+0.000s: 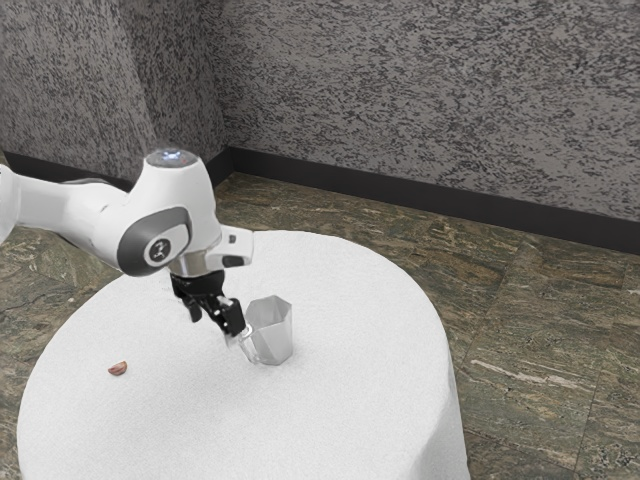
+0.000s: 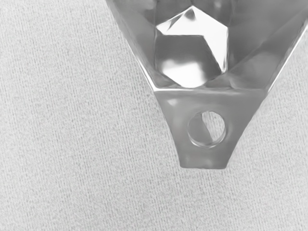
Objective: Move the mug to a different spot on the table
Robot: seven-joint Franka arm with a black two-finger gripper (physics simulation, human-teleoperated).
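A grey faceted mug stands upright near the middle of the round white table. Its handle points toward the exterior view's left, at the arm. My gripper hangs just above and beside that handle, its two black fingers apart and nothing gripped between them. The wrist view looks down into the mug, whose flat handle with a round hole lies right under my hand.
A small reddish-brown scrap lies on the cloth toward the exterior view's left edge of the table. Bare white cloth spreads around the mug on all sides. Beyond the table rim is a stone floor.
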